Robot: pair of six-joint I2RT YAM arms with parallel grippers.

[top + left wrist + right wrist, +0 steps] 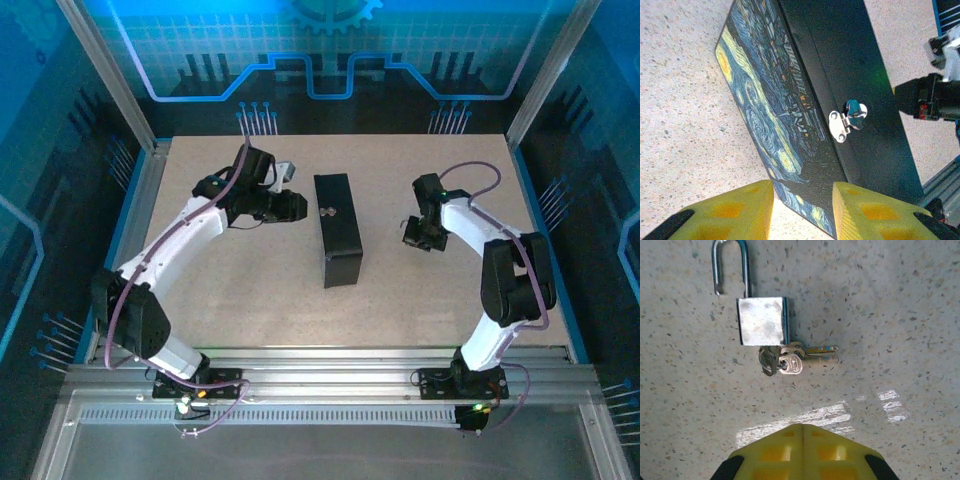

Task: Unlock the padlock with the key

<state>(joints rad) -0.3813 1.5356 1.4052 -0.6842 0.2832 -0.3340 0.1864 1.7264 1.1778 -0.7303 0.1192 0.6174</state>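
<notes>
Key (790, 359): likely light, stiff, slippery bunch, just ahead of pressed-together right claw (802, 432); best pinched at ring.

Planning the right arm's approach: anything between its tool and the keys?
Nothing visible. Bare table lies between the right tool, fingers together, and the keys, which sit at the base of the padlock.

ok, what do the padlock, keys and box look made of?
Padlock: brushed silvery metal body, shiny shackle, probably steel. Keys: polished metal, one looks brassier. Box: rigid, dark sides, glossy printed swirl painting on one face; wood or board, can't tell. Chrome-looking latch.
</notes>
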